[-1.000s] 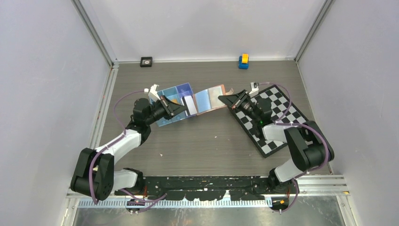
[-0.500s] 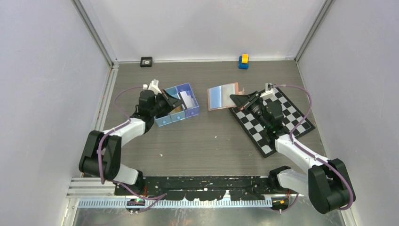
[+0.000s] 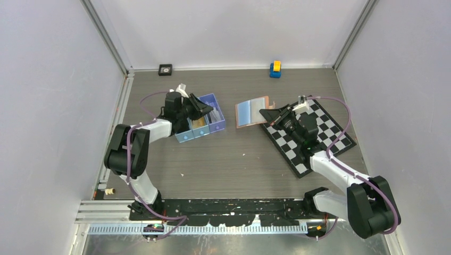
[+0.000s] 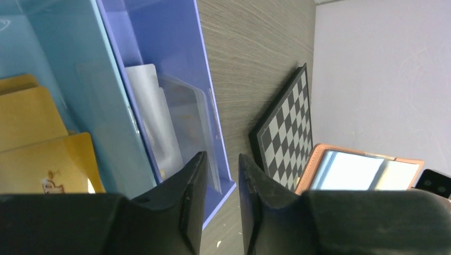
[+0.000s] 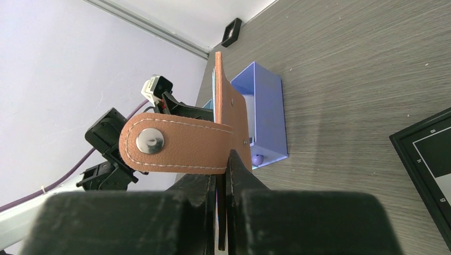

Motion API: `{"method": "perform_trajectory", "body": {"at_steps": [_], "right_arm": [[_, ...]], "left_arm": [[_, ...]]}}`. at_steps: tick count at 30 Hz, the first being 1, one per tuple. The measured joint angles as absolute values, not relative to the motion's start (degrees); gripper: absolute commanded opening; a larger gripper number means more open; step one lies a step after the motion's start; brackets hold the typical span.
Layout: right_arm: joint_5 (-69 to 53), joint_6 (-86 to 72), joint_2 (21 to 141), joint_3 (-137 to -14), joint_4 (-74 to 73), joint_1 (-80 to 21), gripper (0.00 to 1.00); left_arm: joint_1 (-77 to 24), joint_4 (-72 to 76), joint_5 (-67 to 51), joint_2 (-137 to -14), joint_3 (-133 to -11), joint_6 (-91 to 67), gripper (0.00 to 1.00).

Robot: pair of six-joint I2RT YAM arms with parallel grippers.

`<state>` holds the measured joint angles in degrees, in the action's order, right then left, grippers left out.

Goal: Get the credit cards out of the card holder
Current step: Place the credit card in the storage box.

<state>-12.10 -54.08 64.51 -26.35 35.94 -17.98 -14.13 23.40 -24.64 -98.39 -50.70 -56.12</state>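
Card holder (image 5: pixel 181 146), tan stitched leather, pinched by right pincer (image 5: pixel 225 169), left pincer (image 4: pixel 219 162) slightly spread

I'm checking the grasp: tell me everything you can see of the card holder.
The card holder is a tan, leather-like wallet with pale stitching and a strap bearing a metal snap stud. It is open, pale blue inside, between blue tray and checkered board. The right gripper pinches its edge between its fingers.

Tan-brown card holder (image 5: pixel 183 149), silver stud (image 5: pixel 149 141), in the black right gripper (image 5: pixel 224 169); ahead of the left gripper (image 4: pixel 220 166), gold and pale credit cards (image 4: pixel 42 143), blue tray (image 4: pixel 175 42), black-and-white checkerboard (image 4: pixel 287 127).
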Motion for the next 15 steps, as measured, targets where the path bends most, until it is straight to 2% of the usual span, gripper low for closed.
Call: {"method": "perform_trajectory", "body": {"at_steps": [4, 6, 10, 15], "right_arm": [[-12.34, -54.11, 65.04, -26.35, 36.25, -17.98, 0.01], [-12.86, -54.15, 66.02, -26.35, 36.86, -17.98, 0.00], [-15.25, -54.92, 68.99, -26.37, 39.09, -17.98, 0.01], [-18.68, -57.91, 72.10, -26.37, 43.24, -17.98, 0.01]], "left_arm": [[-14.11, 22.81, -26.55, -98.63, -51.33, -56.82, 0.51], [-14.13, 21.47, -27.09, -97.38, -51.20, -56.80, 0.65], [-14.87, 18.87, -26.50, -89.56, -48.73, -55.31, 0.85], [-20.62, 19.53, -25.02, -76.14, -44.82, -52.25, 0.88]]}}
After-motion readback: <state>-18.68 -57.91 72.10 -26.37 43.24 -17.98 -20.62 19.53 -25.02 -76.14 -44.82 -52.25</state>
